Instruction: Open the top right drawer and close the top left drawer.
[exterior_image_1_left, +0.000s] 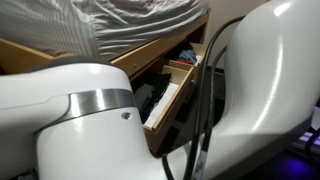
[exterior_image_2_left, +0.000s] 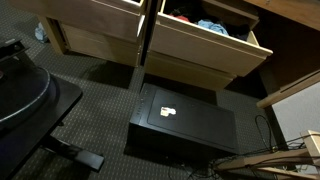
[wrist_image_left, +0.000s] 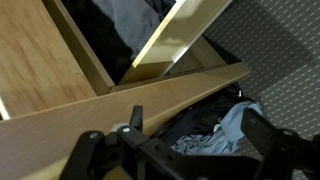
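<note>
Pincer (wrist_image_left: 175, 150) spread wide in wrist view, dark fingers (wrist_image_left: 268, 135) far apart, nothing gripped. Hangs right over the floor, above a heap of clothes (wrist_image_left: 215, 130), blue and dark. Right drawer pulled well out in an exterior view, blue and red bits on top. Left drawer (wrist_image_left: 175, 40) just beside it, also pulled out, grey clothes (wrist_image_left: 130, 18) inside. Carpet (wrist_image_left: 275, 50) past both of them. Black box (exterior_image_2_left: 185, 120) on the floor near the drawers in an exterior view. Big white arm (exterior_image_1_left: 90, 120) hogging an exterior view, with the left drawer (exterior_image_1_left: 165, 108) peeking out behind it and striped bedding (exterior_image_1_left: 130, 20) up top.
</note>
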